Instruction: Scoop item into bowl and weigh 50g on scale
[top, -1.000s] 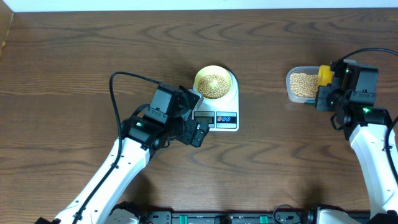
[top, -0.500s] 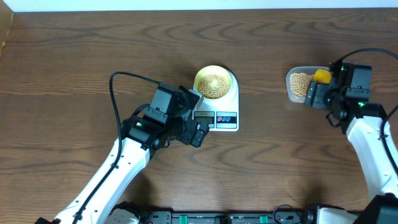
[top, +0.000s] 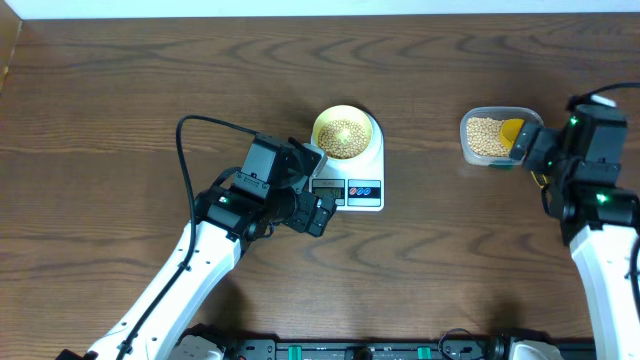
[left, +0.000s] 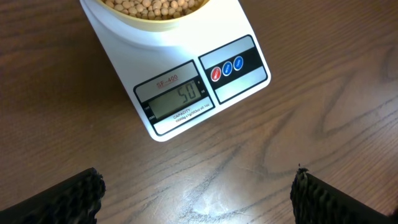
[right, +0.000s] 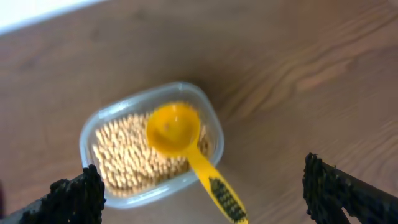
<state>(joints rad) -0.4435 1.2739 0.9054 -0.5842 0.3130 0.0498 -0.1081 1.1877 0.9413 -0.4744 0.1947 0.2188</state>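
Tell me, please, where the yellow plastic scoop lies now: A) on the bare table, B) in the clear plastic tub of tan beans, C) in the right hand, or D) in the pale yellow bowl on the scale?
B: the yellow plastic scoop rests on the tan beans in the clear plastic tub.

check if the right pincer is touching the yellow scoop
Apart. The right wrist view shows the yellow scoop lying in the tub of beans, bare table visible between its handle and each finger of the open right pincer.
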